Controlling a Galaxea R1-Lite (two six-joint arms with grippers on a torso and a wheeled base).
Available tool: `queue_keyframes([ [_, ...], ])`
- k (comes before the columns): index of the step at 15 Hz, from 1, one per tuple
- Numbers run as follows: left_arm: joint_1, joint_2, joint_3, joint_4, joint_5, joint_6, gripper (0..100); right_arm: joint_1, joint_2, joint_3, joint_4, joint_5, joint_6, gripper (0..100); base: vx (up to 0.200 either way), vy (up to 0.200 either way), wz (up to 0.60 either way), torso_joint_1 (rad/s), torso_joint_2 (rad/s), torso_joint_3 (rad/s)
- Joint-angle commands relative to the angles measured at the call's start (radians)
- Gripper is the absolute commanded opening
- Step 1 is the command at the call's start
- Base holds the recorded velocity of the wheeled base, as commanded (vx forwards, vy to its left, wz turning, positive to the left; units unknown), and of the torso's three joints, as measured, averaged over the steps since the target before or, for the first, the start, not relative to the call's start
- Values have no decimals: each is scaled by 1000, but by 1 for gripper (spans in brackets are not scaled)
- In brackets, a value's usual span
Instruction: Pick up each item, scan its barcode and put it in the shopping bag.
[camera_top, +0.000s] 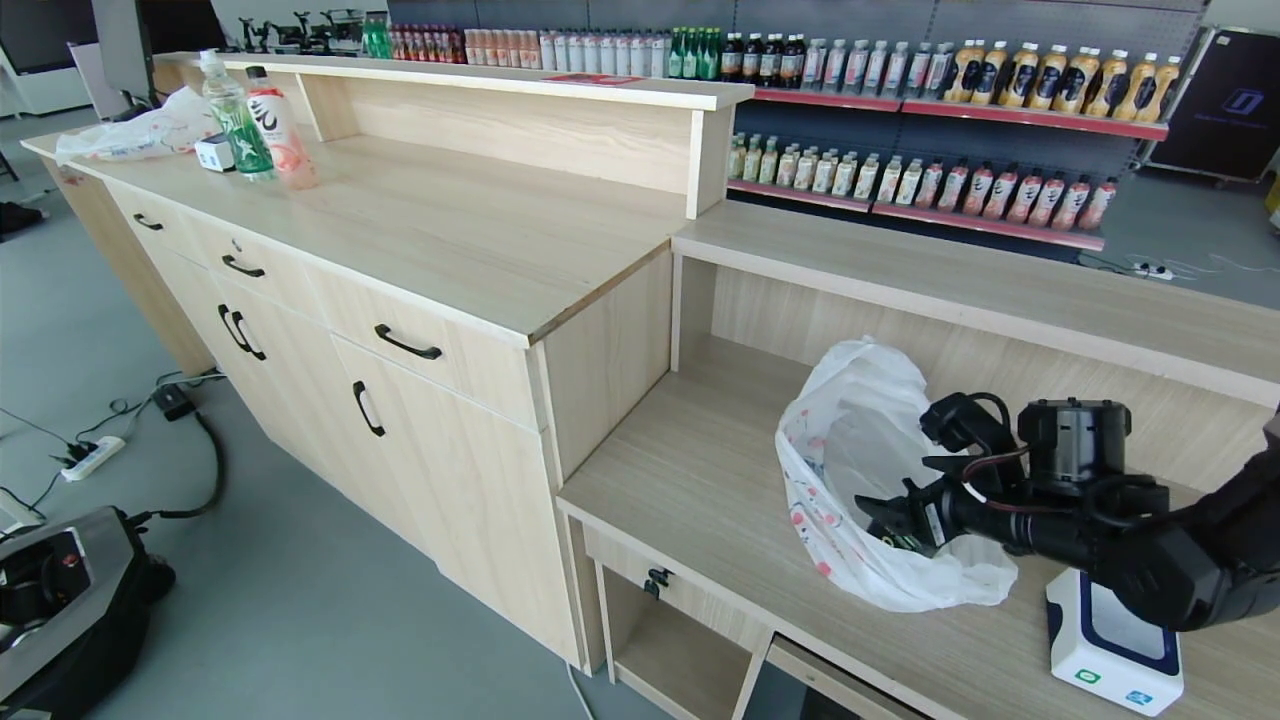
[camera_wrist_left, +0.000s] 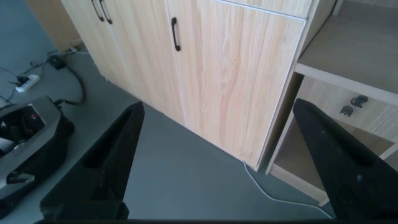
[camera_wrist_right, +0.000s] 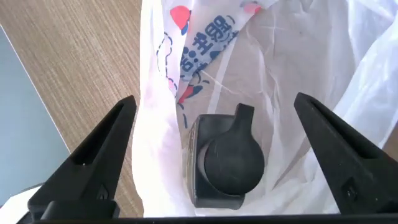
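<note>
On the lower counter stands the white shopping bag (camera_top: 850, 440), its mouth open. My right gripper (camera_top: 893, 512) is at the bag's mouth, open. In the right wrist view the right gripper (camera_wrist_right: 214, 102) has its fingers (camera_wrist_right: 93, 168) spread wide over a black item (camera_wrist_right: 227, 162) with a round top, which lies in the bag (camera_wrist_right: 292, 56) untouched. A white and blue scanner (camera_top: 1110, 645) sits just right of the bag. A green bottle (camera_top: 235, 120), a pink-and-white bottle (camera_top: 280, 125) and a small white box (camera_top: 213, 152) stand on the upper counter, far left. My left gripper (camera_wrist_left: 217, 109) hangs open over the floor, beside a cabinet door (camera_wrist_left: 230, 74).
A crumpled plastic bag (camera_top: 140, 135) lies behind the bottles. The upper counter (camera_top: 450, 230) is a step above the lower one (camera_top: 700, 480). Shelves of drinks (camera_top: 900, 90) line the back. Cables and a power strip (camera_top: 90, 458) lie on the floor.
</note>
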Motion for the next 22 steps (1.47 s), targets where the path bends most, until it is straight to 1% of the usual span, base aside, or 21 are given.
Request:
queue_keyframes([
  [1, 0, 0, 0, 0, 0, 0, 100, -26, -140, 2, 18, -26, -10, 100, 0, 0, 0, 0, 0, 0],
  [2, 0, 0, 0, 0, 0, 0, 100, -63, -232, -1, 79, -49, -10, 100, 0, 0, 0, 0, 0, 0],
  [4, 0, 0, 0, 0, 0, 0, 100, -151, -397, -1, 202, -60, -29, 100, 0, 0, 0, 0, 0, 0],
  [5, 0, 0, 0, 0, 0, 0, 100, -201, -465, -4, 268, -62, -61, 100, 0, 0, 0, 0, 0, 0],
  [6, 0, 0, 0, 0, 0, 0, 100, -224, -493, -5, 294, -62, -82, 100, 0, 0, 0, 0, 0, 0],
  [7, 0, 0, 0, 0, 0, 0, 100, -304, -563, -27, 353, -51, -150, 100, 0, 0, -600, 2, 2, -2],
  [9, 0, 0, 0, 0, 0, 0, 100, -338, -611, -127, 424, -22, -145, 100, 0, 0, -600, -2, 2, 5],
  [11, 0, 0, 0, 0, 0, 0, 100, -376, -620, -277, 542, -22, -133, 100, 0, 0, -600, 7, 5, 2],
  [12, 0, 0, 0, 0, 0, 0, 100, -414, -612, -378, 648, -23, -124, 100, 0, 0, -600, 2, -2, 2],
  [13, 0, 0, 0, 0, 0, 0, 100, -454, -605, -452, 771, -28, -122, 100, 0, 0, -600, -2, 2, 2],
  [15, 0, 0, 0, 0, 0, 0, 100, -525, -591, -527, 998, -65, -111, 100, 0, 0, -600, 2, 0, 2],
  [16, 0, 0, 0, 0, 0, 0, 100, -549, -571, -550, 1056, -105, -88, 100, 0, 0, -600, 2, -7, 2],
  [17, 0, 0, 0, 0, 0, 0, 100, -579, -528, -553, 1064, -171, -52, 100, 0, 0, -600, 2, 2, 2],
  [18, 0, 0, 0, 0, 0, 0, 100, -608, -479, -553, 1039, -175, -29, 100, 0, 0, -600, 2, 2, 2],
  [19, 0, 0, 0, 0, 0, 0, 100, -651, -407, -559, 992, -174, -24, 100, 0, 0, 0, 0, 0, 0],
  [22, 0, 0, 0, 0, 0, 0, 100, -750, -229, -562, 895, -174, -71, 100, 0, 0, 0, 0, 0, 0],
])
